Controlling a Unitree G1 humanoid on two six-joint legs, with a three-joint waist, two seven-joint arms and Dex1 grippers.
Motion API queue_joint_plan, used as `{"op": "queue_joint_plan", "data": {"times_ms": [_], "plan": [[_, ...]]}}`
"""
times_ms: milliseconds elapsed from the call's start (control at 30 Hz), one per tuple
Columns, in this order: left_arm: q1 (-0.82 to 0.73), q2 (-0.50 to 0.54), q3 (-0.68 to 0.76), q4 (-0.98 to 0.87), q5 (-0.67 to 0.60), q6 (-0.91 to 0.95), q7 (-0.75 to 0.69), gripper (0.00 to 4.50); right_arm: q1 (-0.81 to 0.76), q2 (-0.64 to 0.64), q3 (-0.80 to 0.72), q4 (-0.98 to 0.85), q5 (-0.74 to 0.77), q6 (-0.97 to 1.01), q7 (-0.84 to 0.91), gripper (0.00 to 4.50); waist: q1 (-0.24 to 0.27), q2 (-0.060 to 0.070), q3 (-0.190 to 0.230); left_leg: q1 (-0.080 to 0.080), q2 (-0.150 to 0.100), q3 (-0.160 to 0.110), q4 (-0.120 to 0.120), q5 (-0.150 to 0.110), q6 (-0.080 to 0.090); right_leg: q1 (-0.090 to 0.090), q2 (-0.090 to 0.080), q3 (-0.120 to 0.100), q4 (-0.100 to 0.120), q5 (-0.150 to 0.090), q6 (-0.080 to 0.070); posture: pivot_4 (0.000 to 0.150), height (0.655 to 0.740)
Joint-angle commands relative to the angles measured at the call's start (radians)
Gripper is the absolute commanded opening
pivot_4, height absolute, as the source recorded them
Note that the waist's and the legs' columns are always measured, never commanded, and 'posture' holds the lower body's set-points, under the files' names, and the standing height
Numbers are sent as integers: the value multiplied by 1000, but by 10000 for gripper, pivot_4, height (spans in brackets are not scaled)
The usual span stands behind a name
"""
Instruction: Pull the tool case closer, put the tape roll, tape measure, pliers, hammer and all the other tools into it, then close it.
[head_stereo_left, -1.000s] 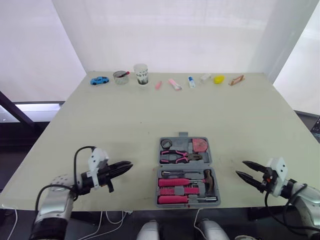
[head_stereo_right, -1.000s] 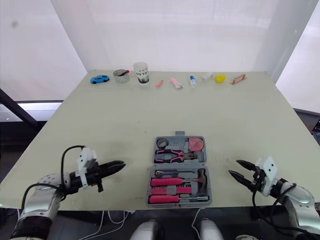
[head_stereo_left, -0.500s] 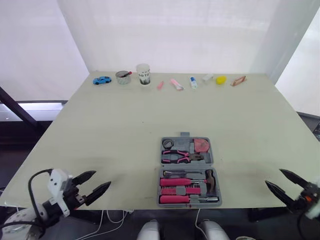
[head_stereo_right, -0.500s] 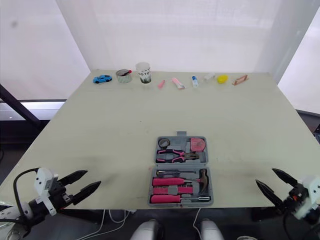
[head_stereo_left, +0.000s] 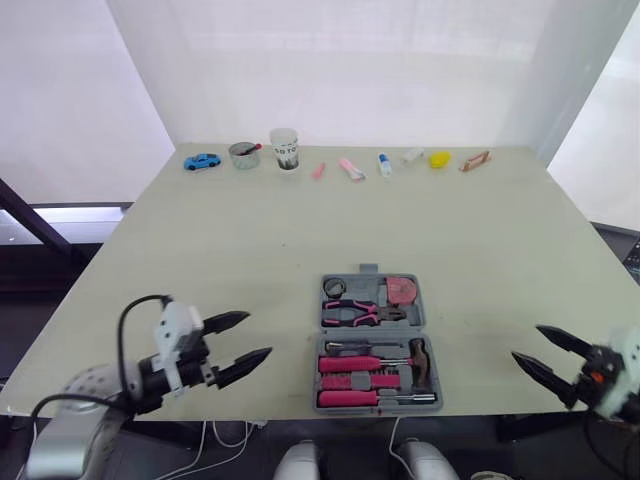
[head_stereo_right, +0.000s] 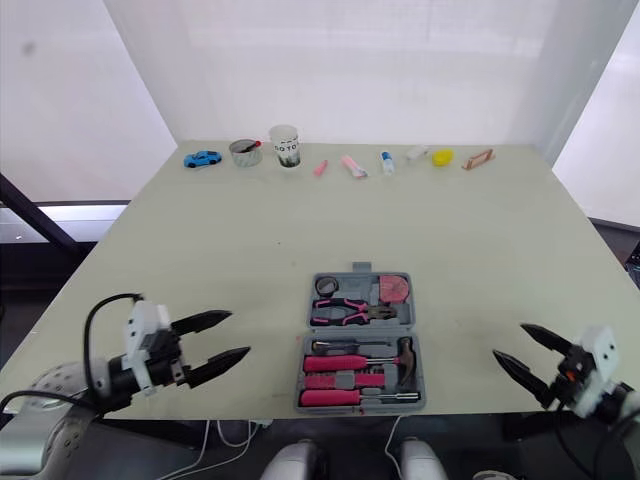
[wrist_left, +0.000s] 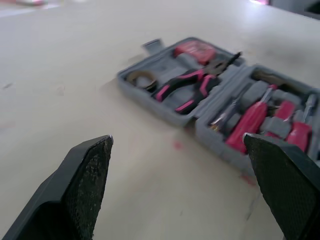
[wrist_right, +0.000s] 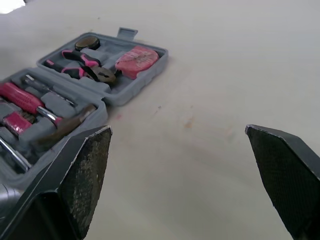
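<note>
The grey tool case (head_stereo_left: 375, 345) lies open in the middle of the worktop (head_stereo_left: 300, 230), at its near edge. The tape roll (head_stereo_left: 333, 288), tape measure (head_stereo_left: 403, 289), pliers (head_stereo_left: 362, 313) and hammer (head_stereo_left: 419, 358) sit inside (the screwdrivers (head_stereo_left: 350, 364) too), so I judge only the closing is left. The left gripper (head_stereo_left: 258, 334) and right gripper (head_stereo_left: 526, 342) hover on either side, fingers spread, holding nothing.

Open tool case (wrist_right: 140, 82) on table (wrist_right: 210, 125)
</note>
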Motion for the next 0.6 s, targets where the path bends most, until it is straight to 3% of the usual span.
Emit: {"op": "queue_joint_plan", "data": {"times_ms": [33, 200, 600], "plan": [[-55, 29, -55, -47, -2, 33, -26, 26595, -105, -12, 49, -21, -6, 88, -50, 45000, -3, 0, 0, 0, 0, 0, 0, 0, 0, 0, 1, 0, 0, 0, 0, 1500, 7400], [-175, 28, -184, -33, 14, 55, -83, 339, -285, 7, 151, 50, -38, 200, -88, 45000, 1, 0, 0, 0, 0, 0, 0, 0, 0, 0, 4, 0, 0, 0, 0, 1500, 7400], [-390, -74, -488, 112, 148, 44, -181, 339, -690, 121, 300, 410, -114, 352, -83, 45000, -1, 0, 1, -2, -1, 4, 0, 0, 0, -1, 5, 1, 0, 2, 4, 1500, 7400]]}}
